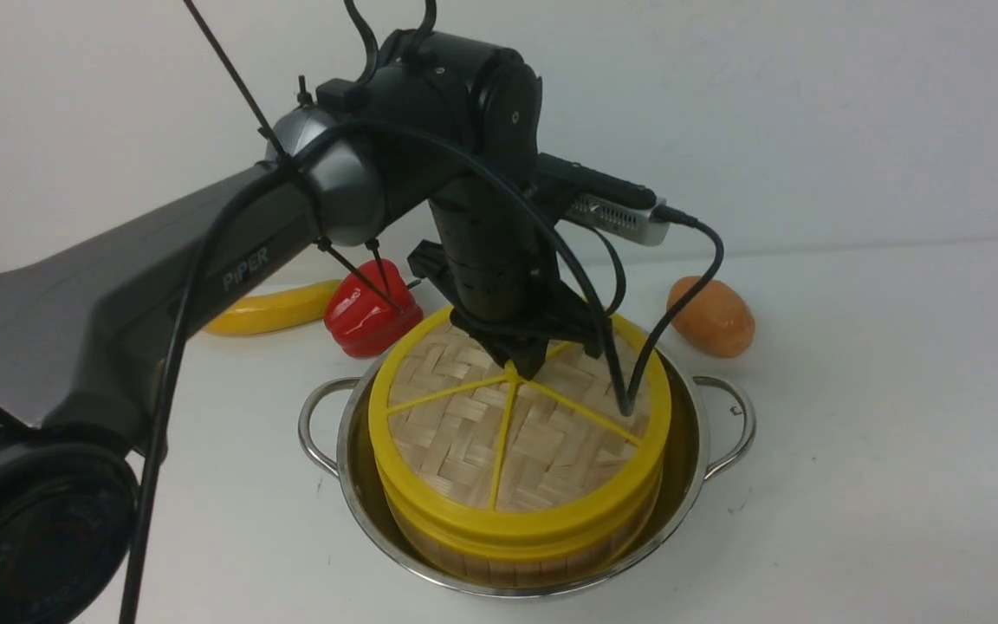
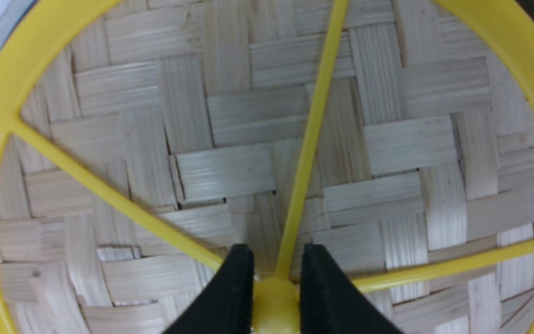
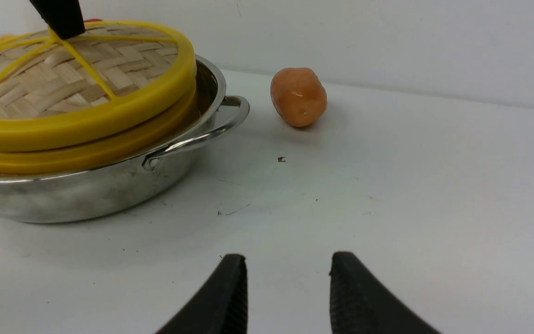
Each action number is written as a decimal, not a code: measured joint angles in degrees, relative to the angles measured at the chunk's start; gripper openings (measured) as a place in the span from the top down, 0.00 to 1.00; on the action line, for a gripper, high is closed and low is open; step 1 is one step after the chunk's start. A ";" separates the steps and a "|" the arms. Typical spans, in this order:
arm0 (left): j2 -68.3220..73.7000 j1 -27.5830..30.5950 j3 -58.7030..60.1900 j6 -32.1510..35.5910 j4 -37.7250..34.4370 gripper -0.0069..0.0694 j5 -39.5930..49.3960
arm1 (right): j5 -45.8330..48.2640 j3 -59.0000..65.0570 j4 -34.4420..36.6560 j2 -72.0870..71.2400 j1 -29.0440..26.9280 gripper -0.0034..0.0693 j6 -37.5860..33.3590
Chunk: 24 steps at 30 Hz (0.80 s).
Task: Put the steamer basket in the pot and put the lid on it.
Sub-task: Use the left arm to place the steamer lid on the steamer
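Lid going on, nearly done
The left end effector (image 1: pixel 518 368) is pinching the lid (image 1: pixel 512 425) knob over the basket (image 1: pixel 499 555) in the pot (image 1: pixel 690 485) (letting go is left); the right end effector (image 3: pixel 288 283) is sitting open, empty.

We count one pot (image 1: pixel 352 485) with two loop handles, one steamer basket (image 1: pixel 508 555) inside it, and one lid (image 1: pixel 464 433) on top showing five yellow spokes. Behind them we see one banana (image 1: pixel 269 312), one red pepper (image 1: pixel 369 316) and one orange potato (image 1: pixel 713 318). We also count two grippers: left gripper (image 1: pixel 519 364), right gripper (image 3: pixel 288 287)
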 joint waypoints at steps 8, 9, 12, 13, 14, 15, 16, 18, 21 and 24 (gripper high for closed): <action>0.00 0.00 0.00 0.67 -1.48 0.75 0.00 | 0.00 0.00 0.00 0.00 0.00 0.62 0.00; 0.00 0.00 0.00 0.83 -1.93 0.75 0.00 | 0.00 0.00 0.00 0.00 0.00 0.62 0.00; 0.00 0.00 0.00 0.89 -2.58 0.75 0.00 | 0.00 0.00 0.00 0.00 0.00 0.62 0.00; 0.00 0.00 0.00 0.89 -2.58 0.75 0.00 | 0.00 0.00 0.00 0.00 0.00 0.62 0.00; 0.00 0.00 0.00 0.72 -2.35 0.75 0.00 | 0.00 0.00 0.00 0.00 0.00 0.62 0.00; 0.00 0.00 0.00 0.47 -2.08 0.75 0.00 | 0.00 0.00 0.00 0.00 0.00 0.62 0.00; 0.00 0.00 0.00 0.40 -1.70 0.75 0.00 | 0.00 0.00 0.00 0.00 0.00 0.62 0.00; 0.00 0.00 0.00 0.19 -0.02 0.75 0.00 | 0.00 0.00 0.00 0.00 0.00 0.62 0.00; 0.00 0.00 0.00 -0.37 2.32 0.74 0.00 | 0.00 0.00 0.00 0.00 0.00 0.62 0.00; 0.00 0.00 0.00 -0.72 3.17 0.74 0.00 | 0.00 0.00 0.00 0.00 0.00 0.62 0.00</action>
